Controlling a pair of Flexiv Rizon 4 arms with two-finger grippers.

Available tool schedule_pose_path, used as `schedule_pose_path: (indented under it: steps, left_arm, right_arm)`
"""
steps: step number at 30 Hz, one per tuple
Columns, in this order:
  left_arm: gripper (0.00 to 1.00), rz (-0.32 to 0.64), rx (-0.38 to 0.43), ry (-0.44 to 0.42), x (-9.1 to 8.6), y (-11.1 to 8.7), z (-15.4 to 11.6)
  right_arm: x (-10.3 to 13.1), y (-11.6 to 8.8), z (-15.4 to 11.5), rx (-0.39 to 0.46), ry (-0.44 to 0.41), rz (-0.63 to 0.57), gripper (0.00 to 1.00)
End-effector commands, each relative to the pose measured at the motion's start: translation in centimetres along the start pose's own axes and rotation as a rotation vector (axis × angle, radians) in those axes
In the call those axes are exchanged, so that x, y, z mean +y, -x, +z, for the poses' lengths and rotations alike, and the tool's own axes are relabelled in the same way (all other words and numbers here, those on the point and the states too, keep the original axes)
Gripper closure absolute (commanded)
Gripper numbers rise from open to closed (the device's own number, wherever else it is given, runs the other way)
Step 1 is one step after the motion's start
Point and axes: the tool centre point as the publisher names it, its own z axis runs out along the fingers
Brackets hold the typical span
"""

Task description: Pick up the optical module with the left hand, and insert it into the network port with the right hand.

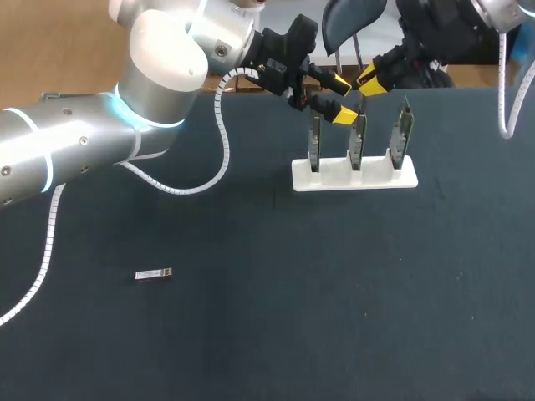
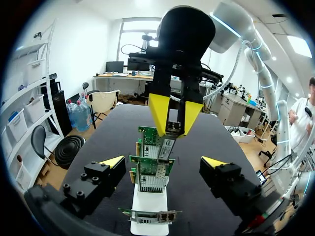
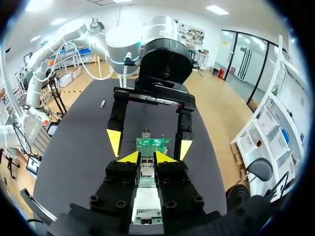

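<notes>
My right gripper (image 3: 146, 158) clenches the small silver optical module (image 2: 171, 129) over green network cards (image 2: 150, 169); my left gripper (image 1: 343, 100) gapes open.

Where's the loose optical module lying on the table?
Head view: the optical module lies alone on the table's left side, far from the white card stand.

A black, matte, cloth-like worktop (image 1: 276, 334) fills nearly the whole head view, from the bottom edge up to a straight far edge that crosses the upper part of the frame. Its surface is flat and plain, dotted with tiny pale specks, most of them at the right of the frame. The light on it is soft and even, without glare. In both wrist views it reads as dark grey.
</notes>
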Motion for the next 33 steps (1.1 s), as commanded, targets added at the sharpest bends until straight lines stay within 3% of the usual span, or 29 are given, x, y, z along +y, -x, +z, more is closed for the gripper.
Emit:
schedule_pose_path:
  steps: [1,33]
  left_arm:
    - [0.00,0.000,0.003,-0.003,0.16,0.06,0.03]
    - [0.00,0.000,0.003,-0.003,0.16,0.06,0.03]
  right_arm:
    - [0.04,-0.07,0.03,-0.001,0.004,0.003,1.00]
    - [0.35,-0.62,0.87,-0.004,0.010,0.030,1.00]
